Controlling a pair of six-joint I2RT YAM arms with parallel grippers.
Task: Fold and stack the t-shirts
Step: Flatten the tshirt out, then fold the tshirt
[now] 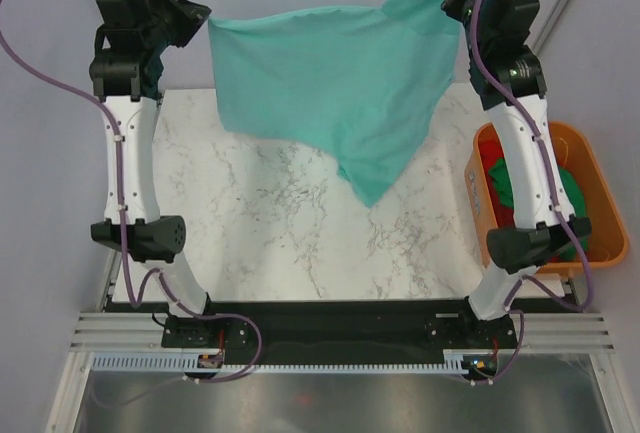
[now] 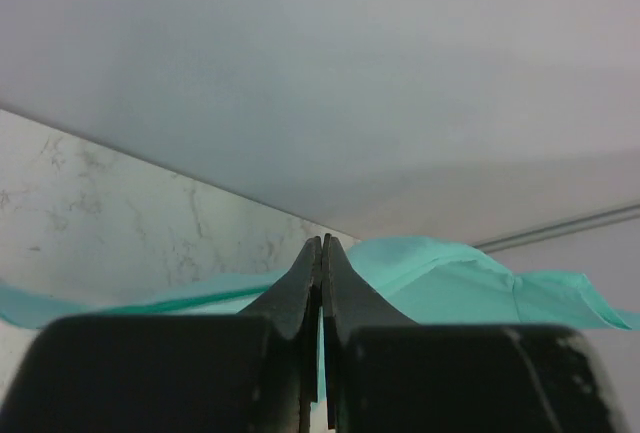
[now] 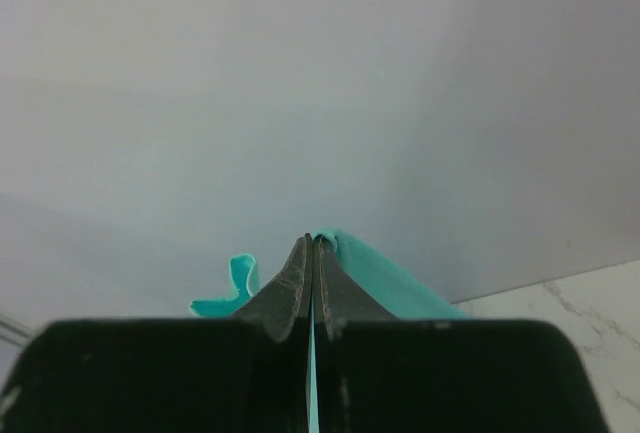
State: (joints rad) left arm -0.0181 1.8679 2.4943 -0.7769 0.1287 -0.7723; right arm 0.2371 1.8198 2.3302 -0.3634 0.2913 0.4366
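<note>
Left wrist view had the left gripper [image 2: 322, 245] with its two black fingers pressed together on a fold of the teal shirt [image 2: 440, 278]. Cloth showed on both sides of the tips and as a thin strip down the seam between them. Beyond lay the marble table [image 2: 100, 223] and a pale grey wall [image 2: 350, 73].

Right wrist view told the same of the right gripper [image 3: 312, 243]. Its fingers pinched a teal edge, with a small curl of cloth sticking out on the picture's left of the tips and a wider band running off to the picture's right. A corner of marble showed at the lower right.

From the top camera, both grippers were high near the table's far edge, each holding one upper corner of the shirt. The shirt hung stretched between them, its lower part drooping to a point right of centre. Whether that point touched the marble could not be told.

An orange tub [image 1: 580, 138] stood just beside the table's right edge, partly behind the right arm [image 1: 530, 153]. A red shirt [image 1: 490, 165] and a green shirt [image 1: 572, 198] lay bundled inside it.
</note>
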